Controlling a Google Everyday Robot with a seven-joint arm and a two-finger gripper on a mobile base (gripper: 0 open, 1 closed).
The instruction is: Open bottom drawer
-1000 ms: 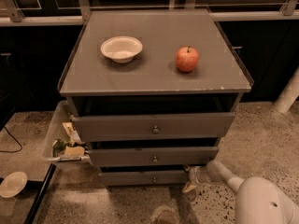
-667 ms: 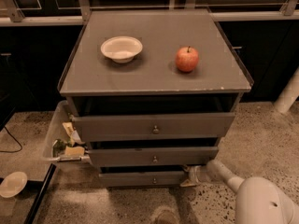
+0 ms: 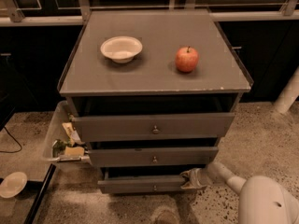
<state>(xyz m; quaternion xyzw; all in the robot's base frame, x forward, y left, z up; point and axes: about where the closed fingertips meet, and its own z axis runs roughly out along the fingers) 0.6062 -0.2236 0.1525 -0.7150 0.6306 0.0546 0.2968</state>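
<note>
The bottom drawer (image 3: pixel 140 185) has slid out slightly. The claw (image 3: pixel 191 178) sits at its right end, clenched. Pulling off-centre could skew and jam it.

No text, label or number is legible anywhere.

Gripper: pale two-finger gripper (image 3: pixel 190 178) at the right end of the slim grey bottom drawer (image 3: pixel 140 185)
Grey cabinet top (image 3: pixel 159 76): white bowl (image 3: pixel 121 48), red apple (image 3: pixel 187 59)
</note>
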